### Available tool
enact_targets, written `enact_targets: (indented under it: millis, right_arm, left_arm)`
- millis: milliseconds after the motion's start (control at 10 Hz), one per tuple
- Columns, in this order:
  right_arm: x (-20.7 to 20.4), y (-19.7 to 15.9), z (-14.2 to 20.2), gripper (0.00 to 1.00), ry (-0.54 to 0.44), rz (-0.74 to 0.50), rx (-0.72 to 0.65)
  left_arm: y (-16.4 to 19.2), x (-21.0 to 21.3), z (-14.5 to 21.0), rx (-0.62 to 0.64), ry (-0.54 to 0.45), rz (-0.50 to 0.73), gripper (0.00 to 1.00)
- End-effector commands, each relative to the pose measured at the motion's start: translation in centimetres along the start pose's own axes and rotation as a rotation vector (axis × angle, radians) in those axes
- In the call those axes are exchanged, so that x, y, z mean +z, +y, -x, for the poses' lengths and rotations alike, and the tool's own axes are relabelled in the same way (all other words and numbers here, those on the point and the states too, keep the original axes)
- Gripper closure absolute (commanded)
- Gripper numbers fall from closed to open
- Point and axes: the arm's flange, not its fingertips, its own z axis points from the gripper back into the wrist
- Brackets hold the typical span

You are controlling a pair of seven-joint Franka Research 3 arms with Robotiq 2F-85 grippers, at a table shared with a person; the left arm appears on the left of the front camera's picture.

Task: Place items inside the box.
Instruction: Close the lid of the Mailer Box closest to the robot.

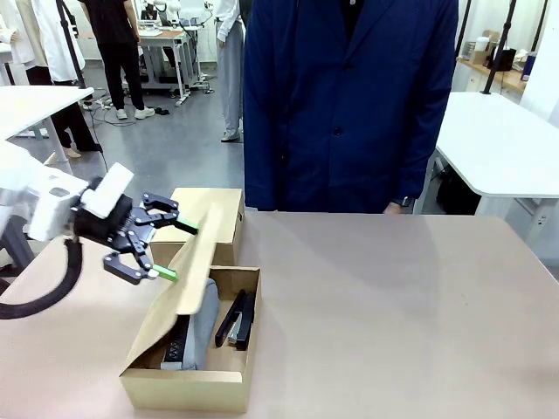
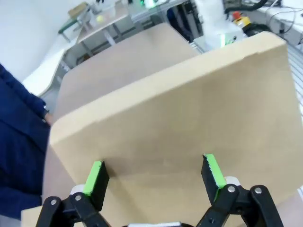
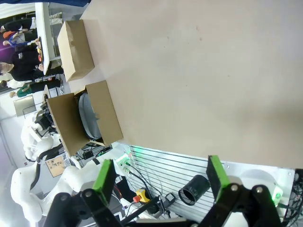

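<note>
The box [image 1: 196,371] sits on the table [image 1: 393,314] at about 7 o'clock in the front view, a long open cardboard carton with its hinged lid [image 1: 188,271] standing tilted up along its 10 o'clock side. Inside lie the items: a grey pencil pouch [image 1: 203,336] against the lid side, with a dark thing at its 8 o'clock end that I cannot make out for sure, and a black clip-like tool [image 1: 238,319] beside the pouch toward 3 o'clock.

The left gripper [image 1: 168,249] comes in from 9 o'clock and sits at the raised lid, its fingers [image 1: 162,273] spread apart, one green pad near the lid's upper edge and the other lower down. Whether the pads touch the cardboard is hard to judge. In the left wrist view the gripper [image 2: 154,172] faces the lid's broad brown face [image 2: 189,113] close up, with nothing between the pads.

A second, closed cardboard box [image 1: 210,218] stands just behind the first, at 12 o'clock from it. A person in a dark blue coat [image 1: 349,105] stands at the far edge of the table.

In the right wrist view the right gripper [image 3: 161,177] hangs over the table's near edge, fingers wide apart and empty, with both cartons far off at 10 o'clock.
</note>
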Motion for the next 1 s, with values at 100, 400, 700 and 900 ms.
enact_targets:
  millis: [100, 400, 700, 900]
  right_arm:
    - [0.2, 0.1, 0.0, 0.0, -0.004, -0.023, 0.012]
    - [0.2, 0.1, 0.0, 0.0, -0.004, -0.023, 0.012]
    - [0.2, 0.1, 0.0, 0.0, -0.004, -0.023, 0.012]
    - [0.2, 0.1, 0.0, 0.0, -0.004, -0.023, 0.012]
  left_arm:
    - [-5.6, -3.4, 2.4, 0.006, 0.047, -0.043, 0.0]
    - [-7.4, -3.9, 4.4, 0.015, 0.12, 0.044, 0.0]
    - [-8.7, -4.6, 6.1, 0.016, 0.163, 0.09, 0.0]
    - [-7.8, -3.0, 5.2, 0.031, 0.116, 0.068, 0.0]
